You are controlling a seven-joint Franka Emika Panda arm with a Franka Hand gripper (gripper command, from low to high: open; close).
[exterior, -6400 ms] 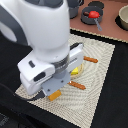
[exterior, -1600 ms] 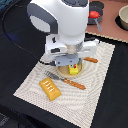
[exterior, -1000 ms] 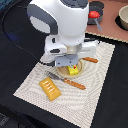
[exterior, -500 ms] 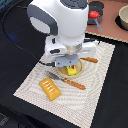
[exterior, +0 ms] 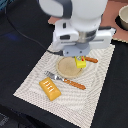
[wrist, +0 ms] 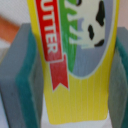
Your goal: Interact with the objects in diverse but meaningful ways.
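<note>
Right, on my wrist feed the gripper (wrist: pixel 70 75) is closed around the yellow box with red label (wrist: pixel 75 55), its teal-lined fingers (wrist: pixel 27 75) pressed against both sides (a cow picture and part of a word in white letters fill most of the view). From the exterior view I see the box over the far edge of the round tan plate (exterior: pixel 67 67) on the striped placemat (exterior: pixel 80 102). The orange ridged block (exterior: pixel 50 88) lies near the fork (exterior: pixel 65 81).
</note>
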